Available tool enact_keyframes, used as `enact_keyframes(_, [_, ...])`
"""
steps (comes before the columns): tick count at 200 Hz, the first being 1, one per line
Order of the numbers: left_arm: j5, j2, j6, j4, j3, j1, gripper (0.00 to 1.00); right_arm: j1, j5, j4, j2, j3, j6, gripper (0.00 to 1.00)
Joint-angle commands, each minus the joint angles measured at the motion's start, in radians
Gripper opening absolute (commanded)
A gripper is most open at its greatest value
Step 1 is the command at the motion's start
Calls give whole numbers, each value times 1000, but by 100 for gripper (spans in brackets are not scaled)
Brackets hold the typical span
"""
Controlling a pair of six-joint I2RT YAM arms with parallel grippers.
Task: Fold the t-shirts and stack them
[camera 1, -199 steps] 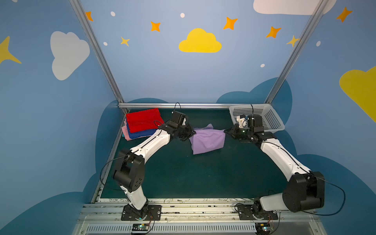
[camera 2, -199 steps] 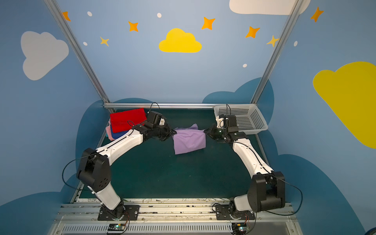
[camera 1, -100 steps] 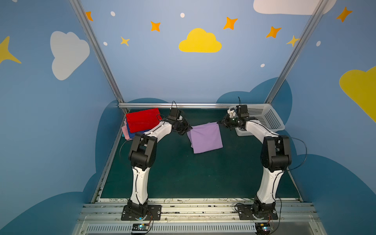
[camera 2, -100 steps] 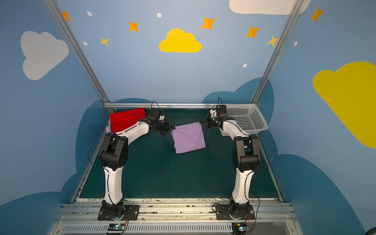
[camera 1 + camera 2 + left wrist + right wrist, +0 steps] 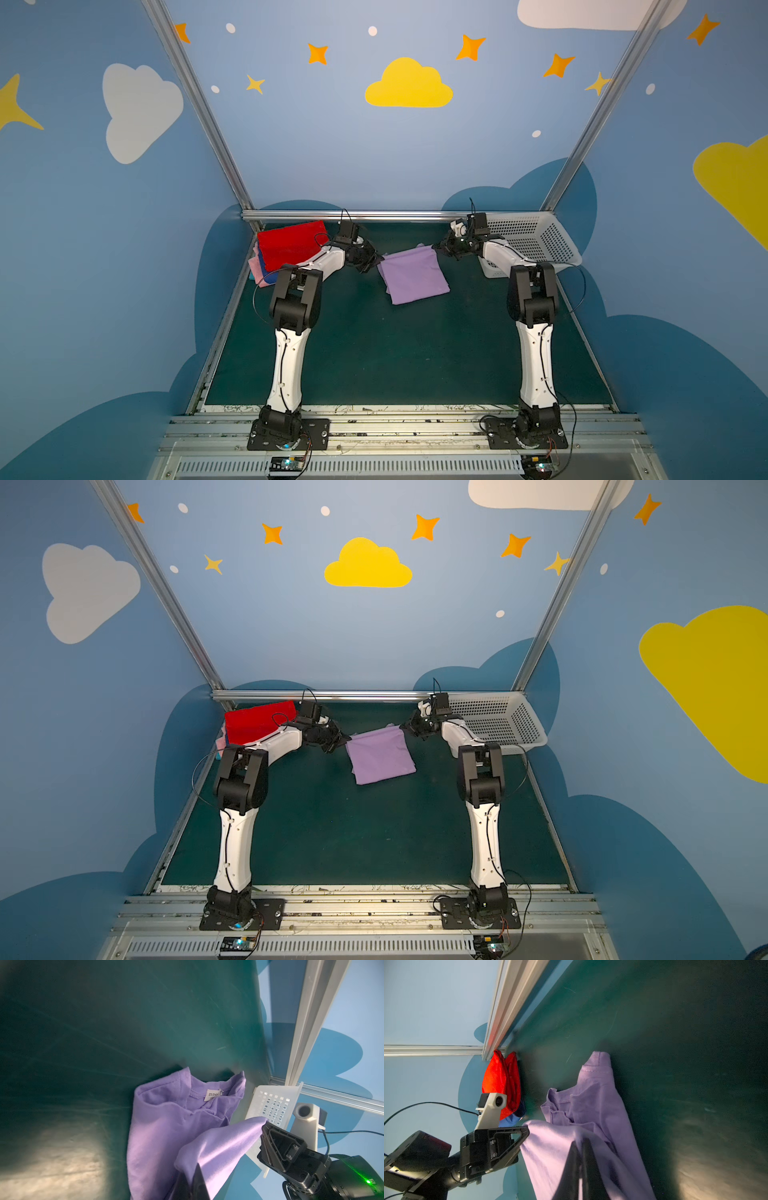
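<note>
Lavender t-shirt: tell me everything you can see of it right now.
The lavender t-shirt is plain soft knit, mid-fold at the far middle of the green mat. The left gripper and right gripper each pinch a corner, stretching one layer raised between them; the rest lies on the mat. Its neckline with white label and a stitched sleeve hem show beneath. Nothing else touches it.

Lavender tee (image 5: 415, 276) = soft matt cloth, basket (image 5: 536, 237) = smooth perf. white plastic.

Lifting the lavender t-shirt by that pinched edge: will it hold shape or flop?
Likely floppy: the lavender t-shirt drapes from the left gripper and right gripper pinching its edge. Probably light, being thin cloth in soft folds. Its near part lies on the green mat, so it may drag.
</note>
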Motion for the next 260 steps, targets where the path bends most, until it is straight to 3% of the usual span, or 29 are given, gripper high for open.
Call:
enact_keyframes(1, [-24, 17, 29, -44, 39, 23, 30, 19, 11, 7, 16, 69, -49, 28])
enact_keyframes(14, [-48, 2, 42, -55, 26, 26, 42, 33, 50, -25, 2, 67, -81, 44])
enact_keyframes(32, [-127, -50, 76, -91, -6, 24, 48, 50, 96, -33, -53, 23, -137, 54])
enact_keyframes(55, [-219, -146, 109, -127, -70, 8, 48, 70, 188, -56, -166, -67, -206, 56])
enact_keyframes(90, [-240, -226, 163, -178, -142, -102, 49, 135, 493, -111, -414, -312, -296, 60])
enact_keyframes(102, [-242, -249, 147, -149, -189, -134, 47, 154, 526, -86, -487, -410, -299, 52])
enact_keyframes(113, [-236, -264, 126, -109, -225, -157, 37, 161, 510, -60, -527, -481, -305, 43])
enact_keyframes(128, [-219, -258, 105, -72, -229, -179, 25, 160, 464, -48, -538, -530, -280, 16])
enact_keyframes(144, [-195, -223, 100, -73, -181, -201, 21, 152, 386, -57, -491, -512, -255, 1])
enact_keyframes(179, [-207, -143, 111, -86, -83, -219, 21, 145, 333, -100, -309, -330, -231, 0])
enact_keyframes(227, [-193, -36, 97, -77, -53, -151, 20, 125, 270, -143, 11, 27, -169, 2])
enact_keyframes(260, [-191, 6, 98, -72, -73, -116, 20, 129, 317, -239, 109, 153, -132, 2])
